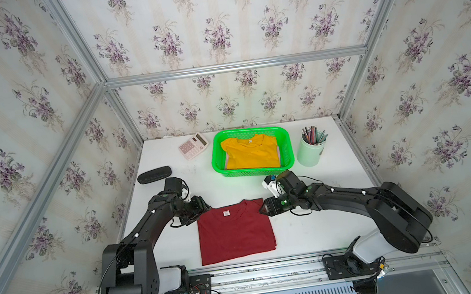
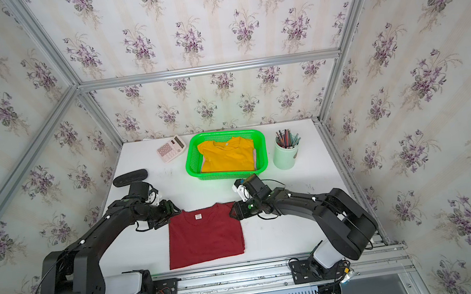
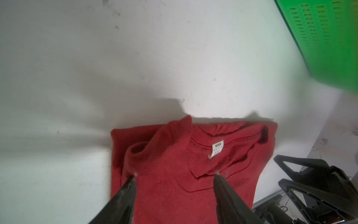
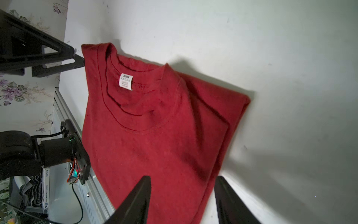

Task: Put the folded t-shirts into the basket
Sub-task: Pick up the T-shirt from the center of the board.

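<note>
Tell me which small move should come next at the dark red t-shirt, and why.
Probably close both grippers on the dark red t-shirt's collar-end corners. It lies flat on the table, outside the basket. The left gripper and right gripper stand open at its collar end, one on each side, holding nothing.

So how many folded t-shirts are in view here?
3. The dark red t-shirt lies on the table in front of the basket; the mustard yellow t-shirt sits in the basket; a pink t-shirt shows only as a sliver beneath it. More could be hidden underneath.
</note>
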`<act>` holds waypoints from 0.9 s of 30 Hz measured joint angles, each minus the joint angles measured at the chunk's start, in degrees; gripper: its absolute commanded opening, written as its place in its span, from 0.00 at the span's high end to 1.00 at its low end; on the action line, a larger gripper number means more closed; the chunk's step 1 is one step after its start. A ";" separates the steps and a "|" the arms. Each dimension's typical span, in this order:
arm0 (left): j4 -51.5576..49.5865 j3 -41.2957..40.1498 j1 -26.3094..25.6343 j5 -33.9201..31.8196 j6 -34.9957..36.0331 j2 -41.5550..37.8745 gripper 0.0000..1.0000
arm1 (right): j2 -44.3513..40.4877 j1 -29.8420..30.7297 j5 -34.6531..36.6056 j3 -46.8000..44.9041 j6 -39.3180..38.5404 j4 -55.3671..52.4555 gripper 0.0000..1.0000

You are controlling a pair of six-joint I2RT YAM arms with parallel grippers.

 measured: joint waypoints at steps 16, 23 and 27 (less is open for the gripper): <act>6.10 -1.62 0.00 -1.36 0.44 7.54 1.00 | 10.84 -1.40 -1.42 1.75 -4.07 11.98 0.92; 10.93 -2.89 -0.35 1.46 2.36 6.47 1.00 | 8.11 -2.05 -5.64 0.15 -5.70 16.52 1.00; 13.11 -3.65 -1.09 3.32 3.52 -3.15 1.00 | 0.87 -2.03 -6.86 -2.03 -6.03 18.40 1.00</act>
